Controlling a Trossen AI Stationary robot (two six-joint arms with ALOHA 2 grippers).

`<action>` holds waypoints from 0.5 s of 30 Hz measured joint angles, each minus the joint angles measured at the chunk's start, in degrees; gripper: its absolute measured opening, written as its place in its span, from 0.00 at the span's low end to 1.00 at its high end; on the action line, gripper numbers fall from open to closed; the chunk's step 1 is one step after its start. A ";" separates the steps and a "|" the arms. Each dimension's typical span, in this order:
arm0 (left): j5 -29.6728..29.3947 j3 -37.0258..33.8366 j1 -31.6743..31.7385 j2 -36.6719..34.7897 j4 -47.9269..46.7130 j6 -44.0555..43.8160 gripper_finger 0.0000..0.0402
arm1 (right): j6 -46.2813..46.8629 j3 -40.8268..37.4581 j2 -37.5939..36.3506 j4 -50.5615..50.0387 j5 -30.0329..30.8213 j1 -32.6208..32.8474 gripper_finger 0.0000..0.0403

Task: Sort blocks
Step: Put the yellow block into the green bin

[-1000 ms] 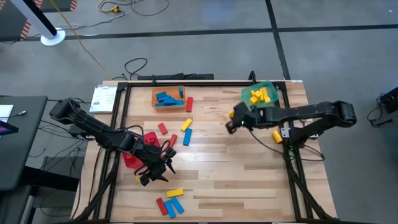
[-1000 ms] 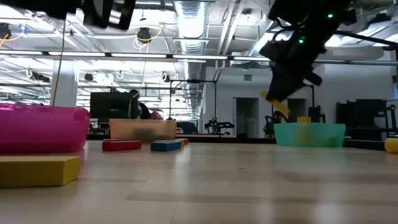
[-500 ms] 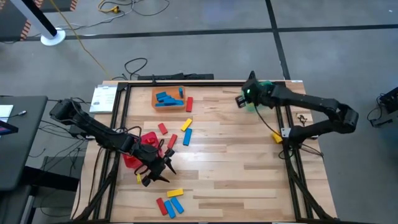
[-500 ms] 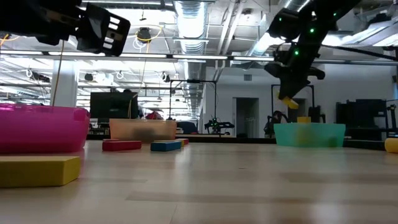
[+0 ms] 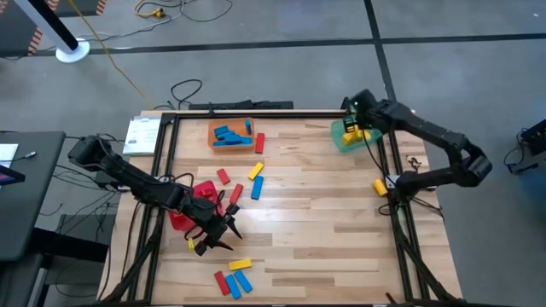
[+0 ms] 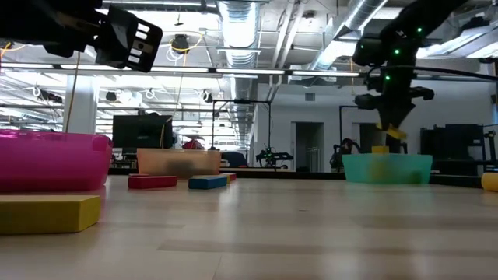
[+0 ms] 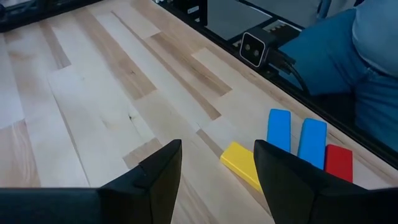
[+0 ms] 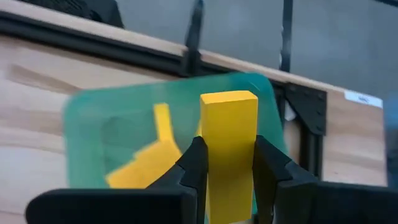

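Three bins: one orange bin (image 5: 213, 128), one green bin (image 5: 339, 142), one red bin (image 5: 179, 219). Loose on the worktop (image 5: 324, 222) are four red blocks (image 5: 223, 176), three blue blocks (image 5: 256, 188) and four yellow blocks (image 5: 240, 265). One further yellow block (image 8: 228, 118) sits in the right pincer (image 8: 229, 149). The blue heap (image 5: 229, 135) and the yellow heap (image 5: 358, 132) in the bins are too jumbled to count.

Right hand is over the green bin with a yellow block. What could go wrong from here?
1. The right hand holds the flat yellow block upright above the translucent green bin; released from this height it might bounce off the yellow blocks already inside and out.
2. In the high view the hand sits near the bin's far rim, so the drop may clip it.
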 joint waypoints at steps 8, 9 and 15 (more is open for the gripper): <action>0.00 0.00 0.00 0.00 0.64 0.38 0.49 | -0.62 0.00 0.28 0.05 -0.41 -2.56 0.27; -0.01 0.00 0.00 0.00 0.78 0.13 0.49 | -0.51 0.00 0.28 0.34 -0.41 -2.54 0.28; -0.01 0.00 0.00 0.00 1.03 -1.86 0.49 | 0.02 0.00 0.26 0.57 -0.41 -2.55 0.34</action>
